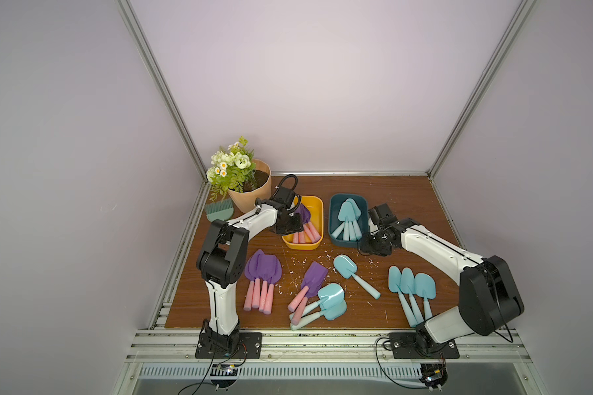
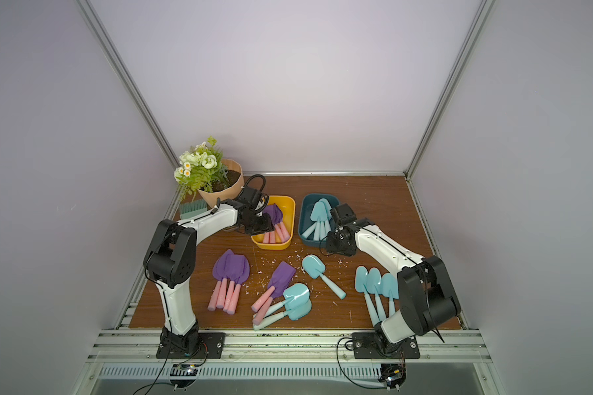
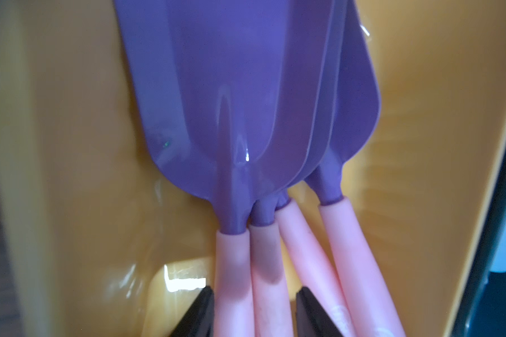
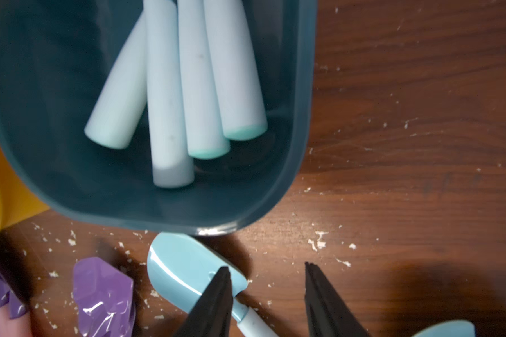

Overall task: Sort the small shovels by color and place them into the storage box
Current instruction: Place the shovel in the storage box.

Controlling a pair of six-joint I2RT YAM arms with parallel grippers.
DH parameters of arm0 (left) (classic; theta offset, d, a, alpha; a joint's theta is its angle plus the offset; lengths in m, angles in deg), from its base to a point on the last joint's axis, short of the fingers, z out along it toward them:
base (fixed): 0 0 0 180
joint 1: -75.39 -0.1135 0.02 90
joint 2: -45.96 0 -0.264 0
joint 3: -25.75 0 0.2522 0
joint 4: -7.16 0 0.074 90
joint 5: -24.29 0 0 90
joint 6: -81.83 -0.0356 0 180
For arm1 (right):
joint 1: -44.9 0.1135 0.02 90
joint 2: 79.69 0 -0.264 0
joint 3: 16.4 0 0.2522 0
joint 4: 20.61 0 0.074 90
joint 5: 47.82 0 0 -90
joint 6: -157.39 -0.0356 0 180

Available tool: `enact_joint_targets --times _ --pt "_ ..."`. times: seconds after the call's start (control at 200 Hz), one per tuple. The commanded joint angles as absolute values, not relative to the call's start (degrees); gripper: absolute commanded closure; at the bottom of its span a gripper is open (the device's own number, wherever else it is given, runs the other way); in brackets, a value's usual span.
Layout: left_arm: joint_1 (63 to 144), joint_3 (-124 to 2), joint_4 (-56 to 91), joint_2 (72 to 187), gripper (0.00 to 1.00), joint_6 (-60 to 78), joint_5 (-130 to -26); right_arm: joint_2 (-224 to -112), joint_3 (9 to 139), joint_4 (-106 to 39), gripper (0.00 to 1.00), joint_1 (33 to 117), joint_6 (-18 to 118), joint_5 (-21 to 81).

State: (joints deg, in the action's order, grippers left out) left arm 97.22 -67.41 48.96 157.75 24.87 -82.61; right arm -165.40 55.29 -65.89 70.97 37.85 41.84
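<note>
**Where Things Sit on the Table**

Two boxes stand side by side at the back of the table (image 1: 408, 198). Shovels (image 1: 348, 219) lie in the left box (image 1: 319, 208) and the right box (image 1: 333, 208). A flower pot (image 1: 250, 201) sits in the back left corner, with a brush (image 1: 220, 210) just beside it. In front of the boxes lie a bunch (image 1: 262, 277) at the left, a pile (image 1: 317, 297) in the middle, a lone shovel (image 1: 351, 273) and a row (image 1: 413, 290) at the right

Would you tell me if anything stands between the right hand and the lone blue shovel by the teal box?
Nothing visible does: the open right hand hangs near the lone blue shovel, with only crumbs around it.
</note>
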Motion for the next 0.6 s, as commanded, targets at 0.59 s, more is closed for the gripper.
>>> enact_joint_targets --times 0.59 --pt "101.5 -59.2 38.9 141.2 0.47 29.4 -76.1 -158.7 42.6 -70.3 0.52 86.0 38.8 41.3"
